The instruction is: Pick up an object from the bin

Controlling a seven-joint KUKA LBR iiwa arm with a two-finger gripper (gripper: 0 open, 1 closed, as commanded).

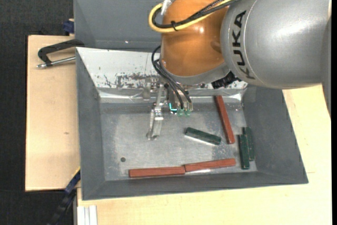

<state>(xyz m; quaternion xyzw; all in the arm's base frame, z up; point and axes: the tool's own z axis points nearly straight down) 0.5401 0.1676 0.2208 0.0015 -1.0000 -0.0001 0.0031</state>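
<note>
The arm (274,29) is hanging its gripper (154,131) over the bin (124,139) floor, left of 1 green bar (202,136). Whether it is open, I cannot tell.

"KUKA" (black letters) on the grey arm (279,34)

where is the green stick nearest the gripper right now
The green stick lies flat on the floor of the bin, right of centre in the camera view, just right of the gripper and left of the slanted red-brown stick.

Scuffed grey metal bin (120,137), glossy orange cover (192,34), smooth silver arm (284,34)
</note>
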